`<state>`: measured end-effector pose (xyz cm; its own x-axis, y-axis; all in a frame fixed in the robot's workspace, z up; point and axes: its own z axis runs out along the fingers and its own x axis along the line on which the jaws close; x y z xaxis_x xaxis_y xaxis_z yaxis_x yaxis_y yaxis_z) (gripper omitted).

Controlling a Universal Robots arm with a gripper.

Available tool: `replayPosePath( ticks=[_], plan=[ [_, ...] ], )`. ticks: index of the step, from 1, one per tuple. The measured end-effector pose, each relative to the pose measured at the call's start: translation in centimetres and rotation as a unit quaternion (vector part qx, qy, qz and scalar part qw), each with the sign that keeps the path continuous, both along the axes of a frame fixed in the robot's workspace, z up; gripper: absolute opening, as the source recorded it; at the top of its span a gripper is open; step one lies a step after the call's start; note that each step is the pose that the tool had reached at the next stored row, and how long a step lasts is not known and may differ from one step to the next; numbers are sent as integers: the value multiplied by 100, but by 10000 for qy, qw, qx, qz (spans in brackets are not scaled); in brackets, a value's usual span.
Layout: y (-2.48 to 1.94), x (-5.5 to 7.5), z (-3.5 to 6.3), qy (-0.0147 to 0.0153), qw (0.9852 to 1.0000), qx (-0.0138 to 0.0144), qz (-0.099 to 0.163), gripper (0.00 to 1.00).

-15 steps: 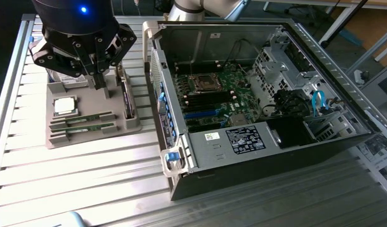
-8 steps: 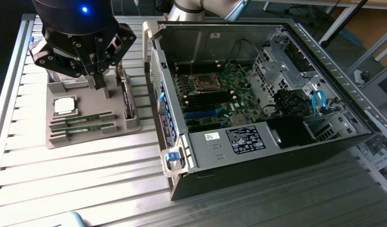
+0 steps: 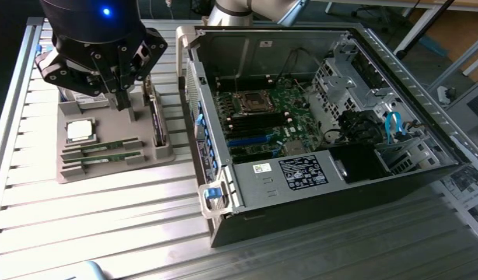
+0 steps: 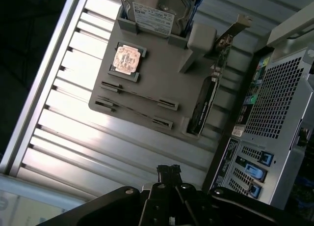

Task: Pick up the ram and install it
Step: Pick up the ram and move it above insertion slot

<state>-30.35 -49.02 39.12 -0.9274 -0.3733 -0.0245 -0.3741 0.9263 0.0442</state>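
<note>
Your gripper [image 3: 122,106] hangs above the grey holder [image 3: 122,167], fingers pressed together and gripping nothing. In the holder, two ram sticks [image 3: 105,146] stand edge-up in their slots, just beside the processor chip [image 3: 80,129]. Beyond is the open computer case [image 3: 247,44].

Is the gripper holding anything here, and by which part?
Nothing: the gripper is shut and empty above the holder; both ram sticks sit in its slots.

Arm [image 3: 237,10] points downward, fingers [image 3: 120,100] closed (tips touching).

The labels [image 3: 303,173] carry no legible text.
</note>
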Motion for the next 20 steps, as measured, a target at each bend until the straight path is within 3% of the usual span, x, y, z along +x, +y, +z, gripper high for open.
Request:
replayPosePath(
  ticks=[20],
  plan=[
    [0, 0, -2, 0, 9990, 0, 453, 11]
  ],
)
